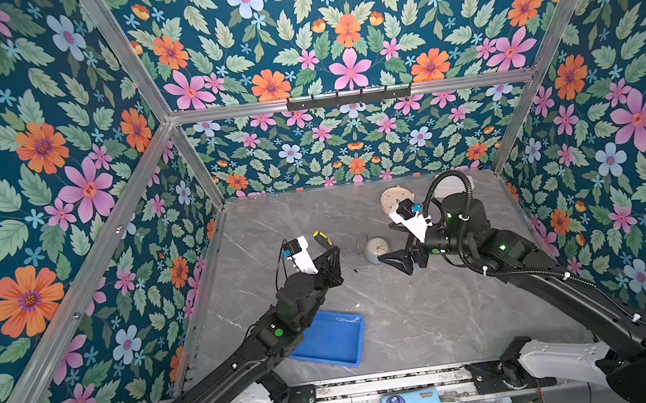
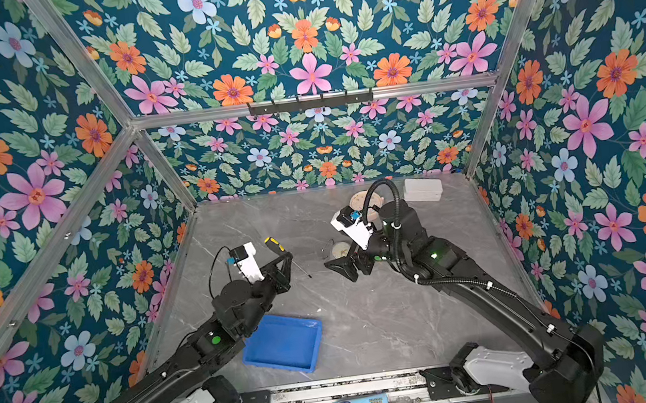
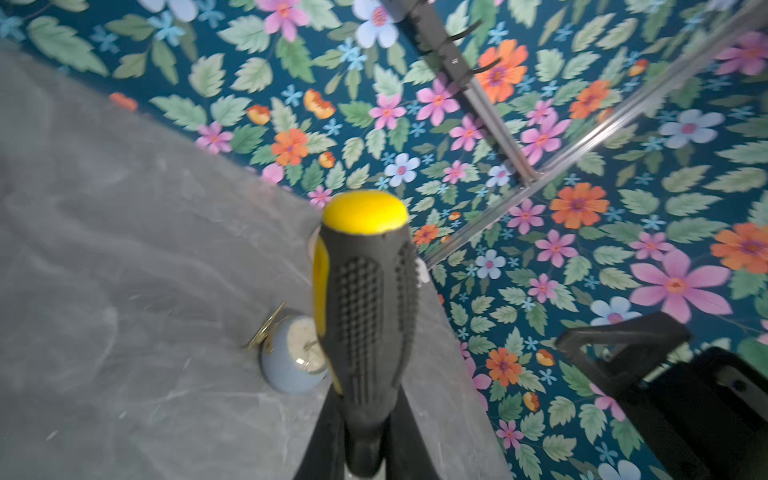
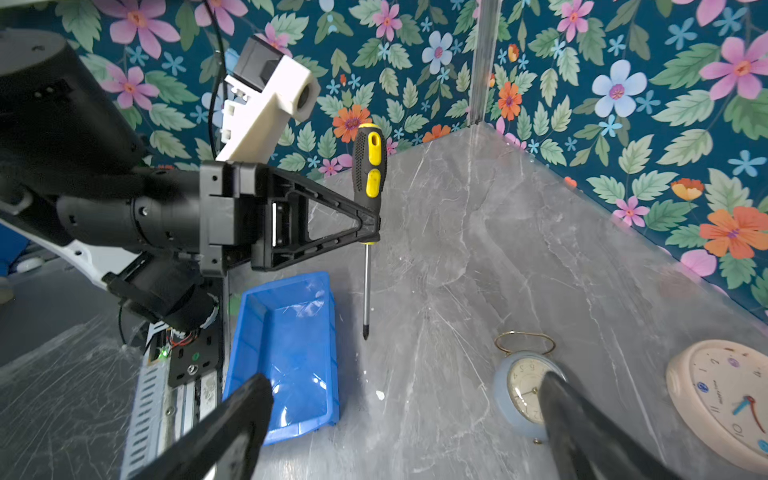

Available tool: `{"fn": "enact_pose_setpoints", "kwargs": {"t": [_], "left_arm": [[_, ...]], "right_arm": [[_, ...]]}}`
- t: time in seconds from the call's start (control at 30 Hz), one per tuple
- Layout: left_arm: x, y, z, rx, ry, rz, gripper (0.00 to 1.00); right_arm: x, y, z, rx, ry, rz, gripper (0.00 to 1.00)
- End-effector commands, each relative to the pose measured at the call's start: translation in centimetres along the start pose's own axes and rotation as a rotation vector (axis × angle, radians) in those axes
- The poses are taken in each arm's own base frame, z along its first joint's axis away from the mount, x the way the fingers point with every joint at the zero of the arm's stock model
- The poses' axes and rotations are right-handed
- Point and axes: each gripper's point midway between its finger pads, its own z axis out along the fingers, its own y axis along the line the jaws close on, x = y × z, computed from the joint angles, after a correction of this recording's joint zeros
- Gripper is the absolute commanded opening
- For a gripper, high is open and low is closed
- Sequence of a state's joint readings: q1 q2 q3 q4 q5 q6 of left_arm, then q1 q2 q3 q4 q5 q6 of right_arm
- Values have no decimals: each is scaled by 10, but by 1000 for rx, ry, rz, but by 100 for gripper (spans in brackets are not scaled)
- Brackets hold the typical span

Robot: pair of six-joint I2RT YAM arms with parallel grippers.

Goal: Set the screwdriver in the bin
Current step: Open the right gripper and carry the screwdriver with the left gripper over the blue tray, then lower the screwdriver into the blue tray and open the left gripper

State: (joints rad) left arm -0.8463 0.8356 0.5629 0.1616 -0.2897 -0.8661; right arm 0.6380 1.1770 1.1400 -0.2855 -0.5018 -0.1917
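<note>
Outside the bin [image 4: 286,345], screwdriver [image 4: 370,166] aloft in left tool [image 4: 371,226].

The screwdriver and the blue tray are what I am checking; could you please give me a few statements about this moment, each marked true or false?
1. The left gripper is shut on the handle of the black-and-yellow screwdriver. True.
2. The screwdriver lies inside the shallow bright blue plastic bin. False: the left gripper holds it outside the bin, shaft pointing down, and the bin is empty.
3. The right gripper is open and holds nothing. True.
4. The small pale blue alarm clock stands in the bin. False: it is on the grey marbled table, beside the round pink clock.
</note>
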Motion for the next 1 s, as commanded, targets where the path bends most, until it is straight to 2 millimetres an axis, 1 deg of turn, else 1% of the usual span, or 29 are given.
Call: {"fn": "enact_pose_setpoints", "kwargs": {"t": [0.0,0.1,0.2,0.3,0.43,0.57,0.73,0.83,0.97], "left_arm": [[27,49,-16,-215,113,-90,0],[41,65,-29,-287,178,-147,0],[53,71,-41,-317,237,-220,0],[69,80,-53,-376,316,-290,0],[90,101,-71,-487,419,-285,0],[98,117,-81,-552,436,-290,0],[115,142,-90,-646,443,-341,0],[127,151,-92,-699,482,-332,0],[138,159,-93,-751,522,-329,0]], "right_arm": [[4,12,7,-51,31,-92,99],[7,25,17,-91,62,-156,99],[12,38,26,-136,93,-206,99],[18,50,32,-176,115,-240,99],[29,65,39,-229,152,-277,99],[42,78,43,-270,190,-305,99],[50,86,45,-294,205,-310,99],[51,87,44,-296,208,-308,99],[53,85,43,-280,214,-311,99]]}}
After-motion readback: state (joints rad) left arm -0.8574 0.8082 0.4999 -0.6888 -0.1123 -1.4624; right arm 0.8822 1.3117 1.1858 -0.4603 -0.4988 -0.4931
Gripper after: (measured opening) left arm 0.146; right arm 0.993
